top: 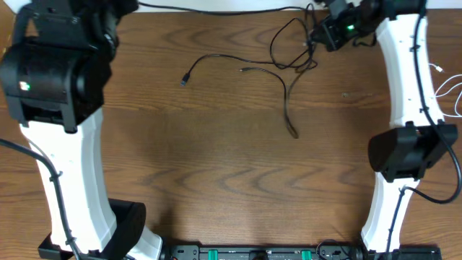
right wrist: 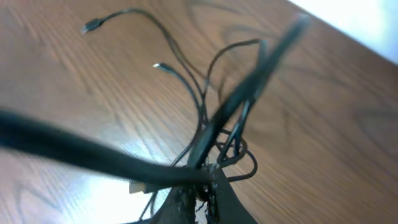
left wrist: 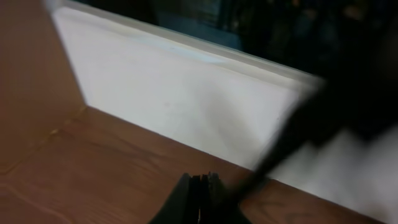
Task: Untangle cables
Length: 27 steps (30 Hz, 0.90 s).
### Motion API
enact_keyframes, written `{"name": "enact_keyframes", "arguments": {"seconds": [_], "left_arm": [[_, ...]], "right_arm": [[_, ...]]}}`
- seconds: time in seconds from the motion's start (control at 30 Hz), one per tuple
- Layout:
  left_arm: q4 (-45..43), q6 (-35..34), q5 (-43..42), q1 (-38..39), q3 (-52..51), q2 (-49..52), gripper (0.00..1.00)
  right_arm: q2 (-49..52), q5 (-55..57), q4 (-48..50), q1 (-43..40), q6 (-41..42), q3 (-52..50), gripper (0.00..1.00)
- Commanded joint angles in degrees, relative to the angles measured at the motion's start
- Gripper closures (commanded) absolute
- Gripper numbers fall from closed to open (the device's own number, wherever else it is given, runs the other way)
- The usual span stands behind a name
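Several thin black cables [top: 287, 58] lie tangled at the table's far right, with loose ends trailing left [top: 185, 81] and toward the middle [top: 294, 133]. My right gripper [top: 315, 37] [right wrist: 208, 180] is shut on the knot of black cables [right wrist: 205, 124], and strands fan out from its tips. One black strand [top: 216, 12] runs taut along the far edge toward the left arm. In the left wrist view my left gripper [left wrist: 202, 182] is shut, and a blurred black cable [left wrist: 292, 130] leaves its tips up to the right. A white cable [top: 449, 88] lies at the right edge.
A white wall or board [left wrist: 186, 99] rises just behind the table's far edge, close to my left gripper. The right arm's base [top: 408, 152] stands at the near right edge. The left arm's bulk [top: 58, 79] covers the far left corner.
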State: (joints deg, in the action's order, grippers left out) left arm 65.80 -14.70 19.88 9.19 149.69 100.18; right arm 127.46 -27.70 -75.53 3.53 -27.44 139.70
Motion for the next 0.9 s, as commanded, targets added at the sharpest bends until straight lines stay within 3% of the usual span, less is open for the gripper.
{"name": "enact_keyframes", "arguments": {"seconds": [0.0,0.3,0.53,0.63,0.67,0.7,0.87], "left_arm": [[0.2,1.4,1.2,-3.1,0.2,-0.9,0.93],[1.0,2.0,-2.3,-4.6,0.2,3.4,0.93],[1.3,2.0,-15.9,-4.1,0.2,6.3,0.92],[1.6,2.0,-21.7,-3.1,0.2,6.3,0.51],[1.9,2.0,-23.0,-2.6,0.2,6.3,0.31],[2.3,2.0,-24.2,-2.2,0.2,6.3,0.22],[3.3,2.7,-32.1,-0.1,0.2,6.3,0.11]], "right_arm": [[-6.0,0.0,0.3,-3.2,0.4,0.0,0.99],[-17.2,0.4,0.5,-6.6,1.7,0.0,0.99],[-27.7,0.4,4.9,-6.4,5.5,0.0,0.99],[-29.4,0.3,5.5,-6.4,7.3,0.0,0.99],[-29.4,0.2,5.4,-6.4,7.8,0.0,0.99],[-29.2,0.0,5.2,-6.4,8.7,0.0,0.99],[-27.1,-5.1,4.1,-5.4,9.2,0.0,0.99]]}}
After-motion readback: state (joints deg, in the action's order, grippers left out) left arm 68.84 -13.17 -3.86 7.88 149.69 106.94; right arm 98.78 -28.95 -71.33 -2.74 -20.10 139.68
